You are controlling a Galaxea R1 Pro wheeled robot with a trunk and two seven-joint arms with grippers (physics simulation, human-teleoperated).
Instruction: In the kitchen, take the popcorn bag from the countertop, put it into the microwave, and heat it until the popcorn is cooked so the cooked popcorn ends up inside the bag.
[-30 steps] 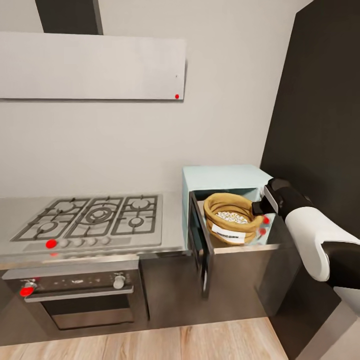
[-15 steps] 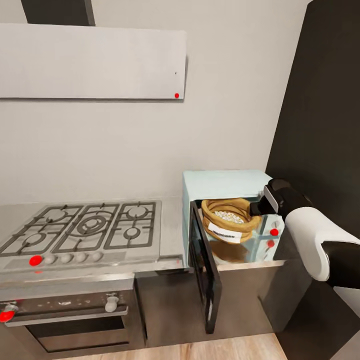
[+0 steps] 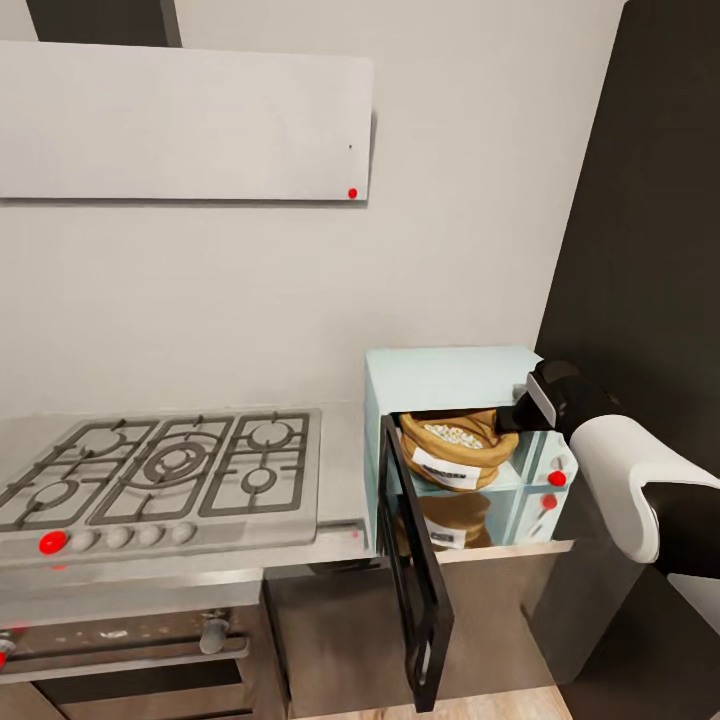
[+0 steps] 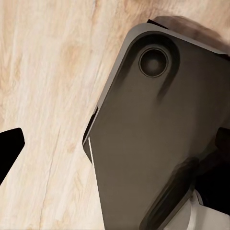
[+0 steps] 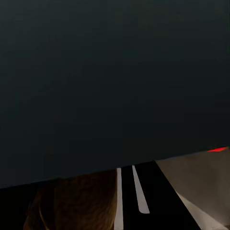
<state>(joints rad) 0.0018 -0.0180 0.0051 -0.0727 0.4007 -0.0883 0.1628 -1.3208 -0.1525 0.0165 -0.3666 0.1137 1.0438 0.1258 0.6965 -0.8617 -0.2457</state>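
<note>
1 popcorn bag (image 3: 456,450) inside 1 open microwave (image 3: 452,375); right tool apparently at its rim, grip indeterminate.

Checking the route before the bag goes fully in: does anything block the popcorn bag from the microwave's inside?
Nothing visible does. The microwave door hangs swung open, and the popcorn bag already sits in the open cavity.

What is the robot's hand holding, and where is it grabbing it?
It cannot be told: the right hand reaches by the popcorn bag inside the microwave, fingers hidden.
</note>
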